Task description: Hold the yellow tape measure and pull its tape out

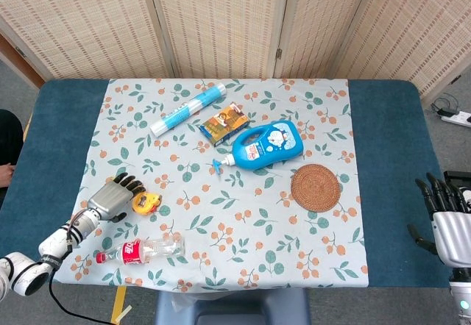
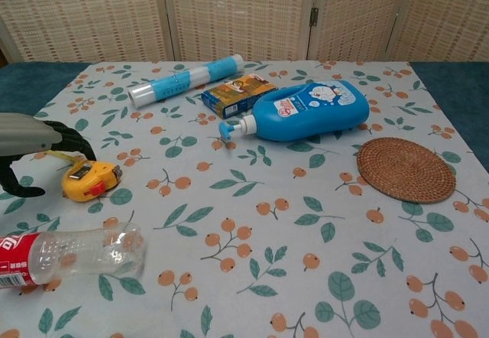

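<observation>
The yellow tape measure (image 1: pixel 146 204) (image 2: pixel 90 180) lies on the floral cloth near the table's front left, with a red button on its side. My left hand (image 1: pixel 113 197) (image 2: pixel 32 141) hovers just left of it, fingers curved and apart, holding nothing. In the chest view its dark fingertips (image 2: pixel 74 141) hang above and left of the case, and a thin yellow strip runs from the case under them. Far off at the right table edge, my right hand (image 1: pixel 444 220) has its fingers spread and is empty; the chest view does not show it.
A clear plastic bottle (image 1: pixel 140 251) (image 2: pixel 70 255) lies in front of the tape measure. Further back are a blue-white roll (image 1: pixel 186 110), a small box (image 1: pixel 224 123), a blue detergent bottle (image 1: pixel 265 147) and a woven coaster (image 1: pixel 315 186).
</observation>
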Motion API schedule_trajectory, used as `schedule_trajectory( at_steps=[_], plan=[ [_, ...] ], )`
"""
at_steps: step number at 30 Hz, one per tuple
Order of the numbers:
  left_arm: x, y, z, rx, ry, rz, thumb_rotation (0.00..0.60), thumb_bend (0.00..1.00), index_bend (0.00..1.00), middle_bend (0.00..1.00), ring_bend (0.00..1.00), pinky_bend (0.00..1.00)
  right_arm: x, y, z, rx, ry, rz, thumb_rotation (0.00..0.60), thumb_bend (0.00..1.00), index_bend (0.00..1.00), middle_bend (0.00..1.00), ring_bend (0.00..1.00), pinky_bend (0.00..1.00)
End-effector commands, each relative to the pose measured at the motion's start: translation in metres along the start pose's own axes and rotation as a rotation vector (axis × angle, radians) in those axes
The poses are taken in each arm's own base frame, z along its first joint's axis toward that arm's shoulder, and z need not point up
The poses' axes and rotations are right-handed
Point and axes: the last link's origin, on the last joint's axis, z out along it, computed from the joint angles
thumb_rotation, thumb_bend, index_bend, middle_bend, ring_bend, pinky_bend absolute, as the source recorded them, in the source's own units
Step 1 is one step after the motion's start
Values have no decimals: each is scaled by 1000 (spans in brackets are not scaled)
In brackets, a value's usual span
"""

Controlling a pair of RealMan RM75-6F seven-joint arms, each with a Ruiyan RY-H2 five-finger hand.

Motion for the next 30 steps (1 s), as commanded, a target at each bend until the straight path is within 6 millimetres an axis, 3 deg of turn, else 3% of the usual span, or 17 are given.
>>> schedule_trajectory(
  at_steps=[1, 13, 30],
  plan=[
    [-2, 1, -3, 5, 1, -12, 600, 411, 199, 151, 82, 0, -1, 1, 0, -2, -2, 1, 600, 346, 0, 0, 13, 0],
    [-6, 14, 10, 6, 25, -17, 600, 361, 157, 151, 94, 0, -1, 6, -2, -16, -5, 5, 600, 346, 0, 0, 15, 0],
    [-12, 23, 13, 6, 94, -45, 600, 287, 244, 230, 204, 1, -3, 5, 1, -16, -21, 3, 600, 346, 0, 0, 16, 0]
  ],
)
